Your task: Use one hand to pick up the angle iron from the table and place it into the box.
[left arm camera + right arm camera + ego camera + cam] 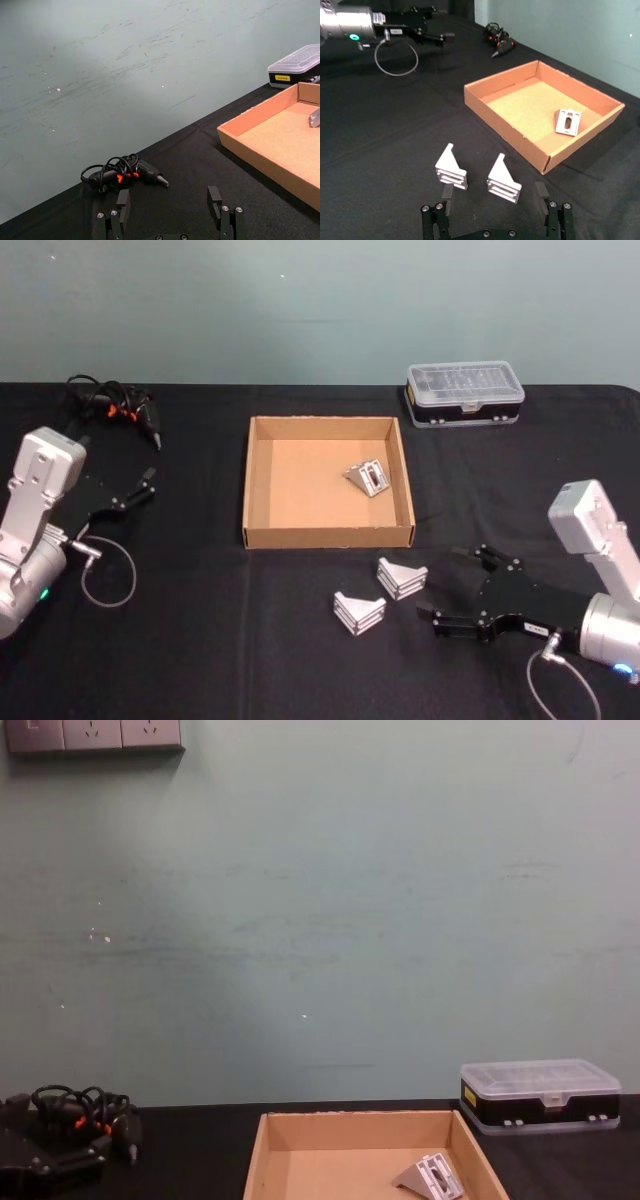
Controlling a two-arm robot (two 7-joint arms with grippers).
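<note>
We find no text that we can read. The plastic case (295, 62), at the right edge of the left wrist view, bears a small yellow label (282, 78) on its black front; its dark print is too small to make out. In the chest view the same label shows at the lower right, equally illegible.

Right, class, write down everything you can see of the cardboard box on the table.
The box is a shallow, open-topped tray of tan-brown cardboard, nearly square, with four low upright walls and a flat floor. It sits flat on the black table, about mid-table. One small silver metal bracket lies on its floor, right of centre. Two more brackets lie on the table just in front, not touching it. The left gripper and right gripper are both apart from it.
</note>
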